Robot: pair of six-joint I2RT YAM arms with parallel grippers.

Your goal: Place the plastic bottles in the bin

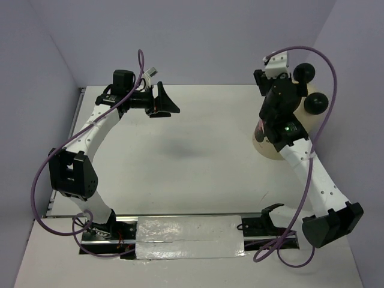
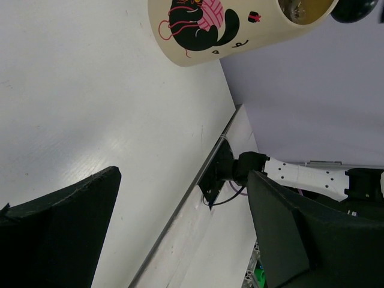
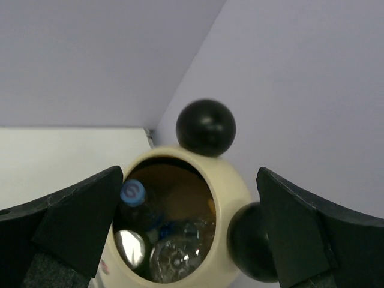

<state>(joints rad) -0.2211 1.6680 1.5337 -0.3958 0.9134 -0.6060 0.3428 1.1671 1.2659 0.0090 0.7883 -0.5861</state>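
Note:
The cream bin [image 3: 233,191] with two black ball ears [image 3: 206,127] stands at the table's far right, also in the top view [image 1: 264,147] and, showing a cat picture, in the left wrist view [image 2: 198,36]. Plastic bottles lie inside it: one with a blue cap [image 3: 133,193], one with a grey cap [image 3: 129,249], and a clear one [image 3: 179,259]. A fourth does not show. My right gripper [image 3: 189,180] is open and empty just above the bin's opening. My left gripper [image 1: 166,103] is open and empty, raised over the far left of the table, also in its own view [image 2: 183,177].
A shiny taped strip [image 1: 189,237] runs along the near edge between the arm bases. Purple walls close in the table at the back and both sides. The right arm's base mount [image 2: 223,174] sits at the table seam.

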